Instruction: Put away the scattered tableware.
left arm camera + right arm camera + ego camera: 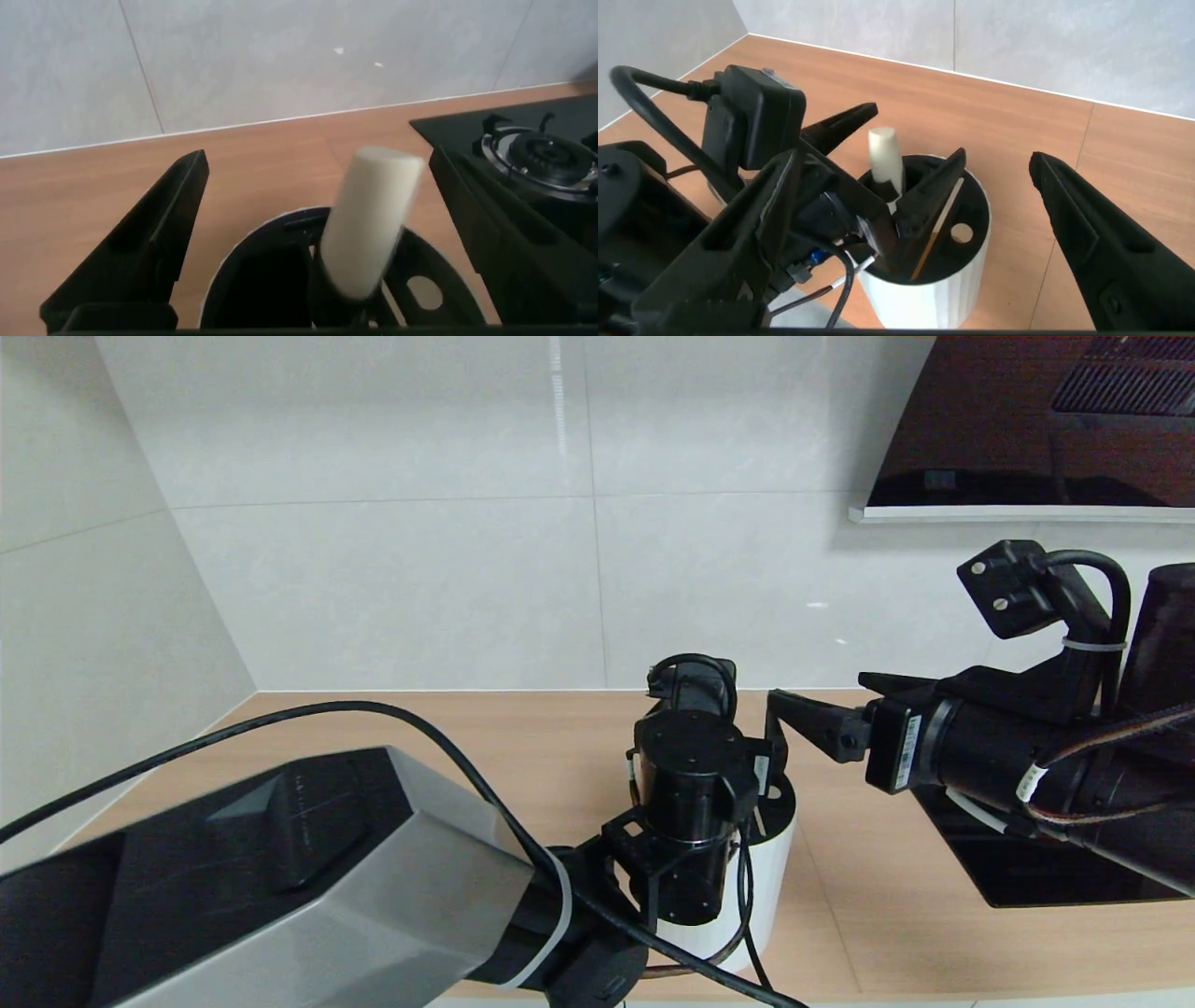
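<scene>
**Item 1. Left gripper** (pixel 318 161), lower centre of the head view. It is held roughly level over the holder. Jaws are wide, one finger on each side of the cream handle, gripping nothing.

**Item 2. Cream handle** (pixel 369 224). A piece of tableware standing on end inside the holder and leaning slightly. There is daylight between it and both fingers.

**Item 3. Slot** (pixel 938 224). It is in the black top of the same holder, beside the handle.

**Item 4. White holder** (pixel 775 868). A ribbed cylinder with a dark inside, near the front edge of the counter (pixel 523 737). A black cable (pixel 744 896) loops against its wall.

**Item 5. Right gripper** (pixel 915 159), right centre of the head view. It is level with the left wrist and just beside it. Jaws are wide and empty.

**Item 6. Hob** (pixel 1027 873), lower right, and beyond it the tiled wall (pixel 420 569).

**Hazards, as judged:**
- The handle appears already stowed, so the likely next move is a withdrawal.
- Leaving on a slant instead of straight up could make a finger hook the handle or the rim.
- That would drag the utensil out or tip the holder, which has little counter in front to catch it.
- The cable could snag the holder's wall as the arm pulls away.
- The two arms are crowded, and either one swinging inward risks a knock.
</scene>
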Robot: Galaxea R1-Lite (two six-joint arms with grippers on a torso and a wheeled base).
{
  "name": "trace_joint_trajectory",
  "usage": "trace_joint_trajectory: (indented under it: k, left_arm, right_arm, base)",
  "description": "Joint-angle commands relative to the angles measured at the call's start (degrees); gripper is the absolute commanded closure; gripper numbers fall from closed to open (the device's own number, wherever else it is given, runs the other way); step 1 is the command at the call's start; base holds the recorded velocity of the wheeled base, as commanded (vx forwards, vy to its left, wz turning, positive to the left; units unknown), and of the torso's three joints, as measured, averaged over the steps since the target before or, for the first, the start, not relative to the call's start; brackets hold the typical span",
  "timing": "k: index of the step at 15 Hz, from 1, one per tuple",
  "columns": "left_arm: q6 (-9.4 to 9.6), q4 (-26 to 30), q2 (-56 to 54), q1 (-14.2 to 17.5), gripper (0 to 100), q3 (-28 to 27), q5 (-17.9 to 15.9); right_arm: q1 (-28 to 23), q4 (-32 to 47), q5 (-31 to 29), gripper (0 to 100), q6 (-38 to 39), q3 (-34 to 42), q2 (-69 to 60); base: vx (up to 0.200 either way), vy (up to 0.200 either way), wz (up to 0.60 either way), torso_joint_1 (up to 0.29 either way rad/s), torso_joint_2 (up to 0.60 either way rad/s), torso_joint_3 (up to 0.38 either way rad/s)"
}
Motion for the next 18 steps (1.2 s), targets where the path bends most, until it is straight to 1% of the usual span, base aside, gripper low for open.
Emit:
trace_joint_trajectory:
  k: [1,3,4,5,6,7,8,9,10,12,13,14,15,16,17,18]
  left_arm:
    - [-0.21,-0.6,-1.4,-0.1,0,0.0,0.0]
    - [-0.38,-2.7,-8.7,-0.3,0,0.3,-0.3]
    - [-1.09,-2.9,-13.0,-0.1,0,1.9,-1.6]
    - [-1.7,-2.9,-17.3,0.2,0,4.7,-4.4]
    - [-1.79,-2.9,-22.0,0.7,0,8.9,-8.1]
    - [-1.88,-2.9,-24.7,1.0,0,11.6,-10.1]
    - [-1.53,-2.9,-32.9,3.0,0,21.1,-14.1]
    - [-1.53,-2.9,-32.9,3.0,0,21.1,-14.1]
    - [-1.44,-0.6,-44.4,7.8,0,31.4,-16.7]
    - [-1.44,5.2,-54.4,13.8,0,37.8,-16.7]
    - [-1.44,7.0,-57.5,15.4,0,39.8,-16.7]
    - [-1.53,11.3,-65.1,18.6,0,44.1,-16.8]
    - [-1.35,14.6,-70.8,19.4,0,46.6,-16.7]
    - [-1.35,16.8,-74.1,19.5,0,47.7,-16.5]
    - [-1.35,25.0,-83.9,20.6,0,49.1,-16.2]
    - [-1.35,30.3,-88.6,23.2,0,49.4,-16.3]
  right_arm:
    - [0.0,0.0,0.0,0,0.0,0.0,0.1]
    - [0.0,-0.1,0.0,0,0.0,-0.1,-0.1]
    - [-0.2,-0.1,0.0,0,0.0,-0.1,-0.3]
    - [-0.3,-0.1,0.0,0,0.0,-0.1,-0.3]
    - [-0.9,-0.1,0.0,0,0.0,-0.1,-0.3]
    - [-1.5,-0.2,0.1,0,0.0,-0.2,-0.3]
    - [-4.9,-0.6,0.3,0,0.0,-0.2,0.0]
    - [-4.9,-0.6,0.3,0,0.0,-0.2,0.0]
    - [-8.8,-0.6,2.4,0,0.2,0.0,-0.4]
    - [-12.6,-1.1,2.4,0,0.2,4.3,-1.7]
    - [-14.7,-1.9,2.1,0,0.2,6.3,-2.9]
    - [-19.6,-4.5,1.9,0,0.2,13.0,-7.9]
    - [-23.9,-6.1,2.6,0,0.1,18.4,-12.6]
    - [-26.2,-6.6,3.1,0,0.1,21.2,-15.0]
    - [-31.5,-6.6,5.0,0,0.0,27.5,-23.3]
    - [-33.8,-6.4,6.7,0,0.0,30.1,-28.1]
  base:
    - [0.0,0.0,0.0,0.0,0.0,0.0]
    - [0.0,0.0,0.0,0.0,0.0,0.0]
    - [0.0,0.0,0.0,0.0,0.0,0.0]
    - [0.0,0.0,0.0,0.0,0.0,0.0]
    - [0.0,0.0,0.0,0.0,0.0,0.0]
    - [0.0,0.0,0.0,0.0,0.0,0.0]
    - [0.0,0.0,0.0,0.0,0.0,0.0]
    - [0.0,0.0,0.0,0.0,0.0,0.0]
    - [0.0,0.0,0.0,0.0,0.0,0.0]
    - [0.0,0.0,0.0,0.0,0.0,0.0]
    - [0.0,0.0,0.0,0.0,0.0,0.0]
    - [0.0,0.0,0.0,0.0,0.0,0.0]
    - [0.0,0.0,0.0,0.0,0.0,0.0]
    - [0.0,0.0,0.0,0.0,0.0,0.0]
    - [0.0,0.0,0.0,0.0,0.0,0.0]
    - [0.0,0.0,0.0,0.0,0.0,0.0]
